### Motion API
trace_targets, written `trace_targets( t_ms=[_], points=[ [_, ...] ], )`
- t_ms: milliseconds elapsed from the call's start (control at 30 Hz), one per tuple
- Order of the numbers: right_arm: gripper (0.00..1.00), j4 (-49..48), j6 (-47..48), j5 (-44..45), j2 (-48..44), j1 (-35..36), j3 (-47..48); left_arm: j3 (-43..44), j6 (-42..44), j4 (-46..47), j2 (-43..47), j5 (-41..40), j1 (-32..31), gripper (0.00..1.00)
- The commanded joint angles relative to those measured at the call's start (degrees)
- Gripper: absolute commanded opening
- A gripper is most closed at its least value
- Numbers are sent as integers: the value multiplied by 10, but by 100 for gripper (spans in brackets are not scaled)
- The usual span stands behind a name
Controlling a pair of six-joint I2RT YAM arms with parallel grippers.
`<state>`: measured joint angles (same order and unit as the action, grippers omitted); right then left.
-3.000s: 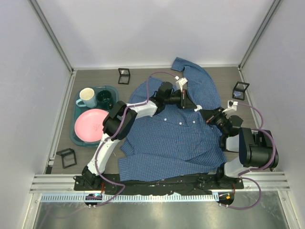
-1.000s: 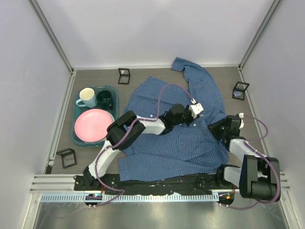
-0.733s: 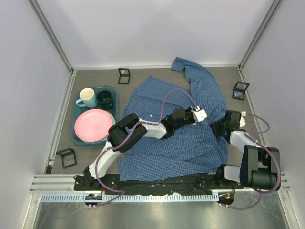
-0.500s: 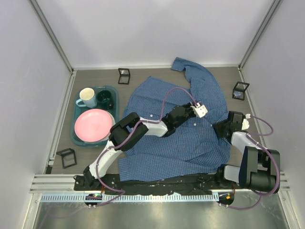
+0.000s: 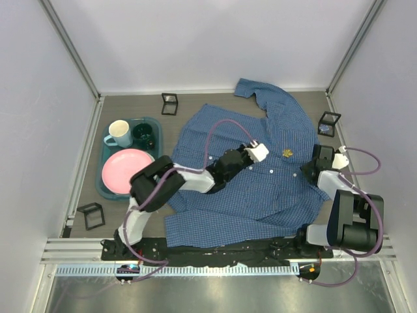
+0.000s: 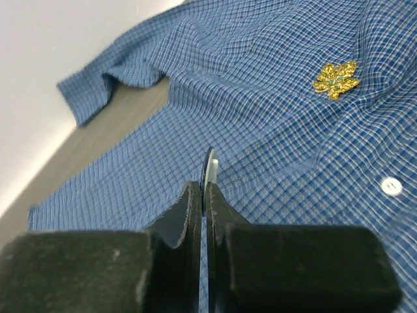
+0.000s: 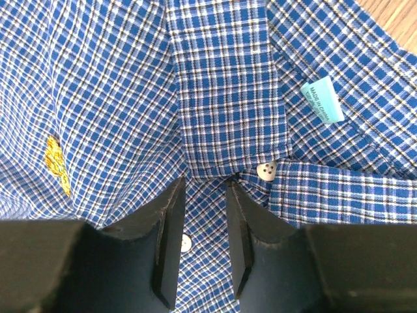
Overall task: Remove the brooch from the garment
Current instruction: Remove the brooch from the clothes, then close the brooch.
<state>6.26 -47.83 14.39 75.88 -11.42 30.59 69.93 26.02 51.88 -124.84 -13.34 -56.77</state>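
Observation:
The blue checked garment (image 5: 241,176) lies spread over the table. A gold leaf-shaped brooch (image 5: 287,154) is pinned near its collar; it also shows in the left wrist view (image 6: 335,78) and the right wrist view (image 7: 57,163). My left gripper (image 5: 259,155) is held over the cloth just left of the brooch, its jaws shut (image 6: 207,189) with a thin pale sliver at the tips. My right gripper (image 5: 313,169) is at the shirt's right edge. It is slightly open (image 7: 203,189) over the button placket, holding nothing, next to a white button (image 7: 266,171).
A teal tray (image 5: 104,179) at the left holds a pink plate (image 5: 125,171), a light blue mug (image 5: 118,132) and a dark green cup (image 5: 143,135). Small black stands sit at the back (image 5: 169,103), the right (image 5: 329,122) and the front left (image 5: 91,215). Walls close in on three sides.
My left gripper has drawn back to the left across the shirt. The shirt's upper right part now lies flatter and the brooch has come into view. My right gripper shifted slightly right.

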Motion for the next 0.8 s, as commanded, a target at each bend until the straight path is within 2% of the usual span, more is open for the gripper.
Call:
trace_targets(
  t_ms=[0, 33, 100, 133, 167, 267, 300, 467, 500, 533, 633, 667, 767],
  points=[
    [38, 48, 68, 27, -27, 23, 21, -44, -234, -84, 202, -16, -1, 0],
    [40, 59, 82, 35, -68, 31, 24, -46, -271, -181, 251, -1, -1, 0],
    [42, 95, 92, 35, -114, 49, 28, -39, -384, -279, 297, 47, 0, 0],
    [43, 103, 103, 15, -138, 54, 34, -35, -426, -361, 315, 56, 0, 0],
    [44, 115, 127, -7, -183, 63, 36, -35, -455, -401, 353, 72, 1, 0],
    [45, 103, 177, -170, -252, 110, 33, -66, -558, -470, 432, 166, 17, 0],
    [45, 95, 188, -274, -260, 149, 27, -81, -588, -475, 457, 208, 24, 0],
    [47, 57, 239, -422, -301, 250, 25, -217, -758, -412, 571, 347, 99, 0],
    [48, 43, 238, -446, -318, 257, 22, -234, -767, -387, 598, 359, 106, 0],
    [50, 26, 234, -506, -324, 265, 18, -249, -771, -394, 611, 365, 110, 0],
    [51, -104, 162, -612, -332, 280, -10, -261, -775, -416, 640, 369, 114, 0],
    [51, -179, 141, -623, -332, 293, -20, -261, -783, -420, 644, 372, 117, 0],
    [54, -256, 113, -630, -311, 322, -33, -262, -798, -412, 651, 386, 129, 0]
  ],
)
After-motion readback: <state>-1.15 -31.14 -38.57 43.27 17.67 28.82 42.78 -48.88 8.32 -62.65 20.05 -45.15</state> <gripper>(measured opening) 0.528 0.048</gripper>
